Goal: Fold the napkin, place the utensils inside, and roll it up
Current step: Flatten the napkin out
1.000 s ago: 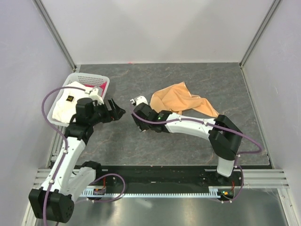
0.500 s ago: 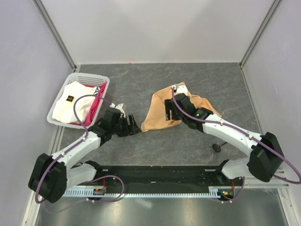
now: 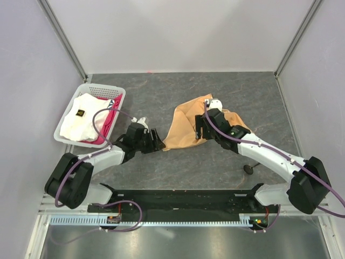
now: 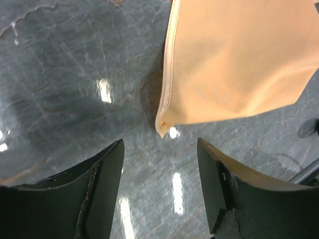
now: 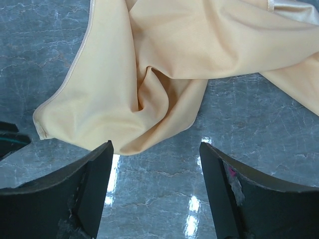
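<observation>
Both my grippers spread wide, nothing held. Left gripper (image 4: 159, 147) sits just off napkin's (image 3: 182, 128) near-left corner, no contact; right gripper (image 5: 154, 147) hangs over napkin's rumpled mid. Napkin lies bunched, unfolded, on table (image 3: 161, 91).

A dark grey marbled tabletop (image 3: 161, 97) gleams with light spots, enclosed by plain pale walls (image 3: 178, 32).
</observation>
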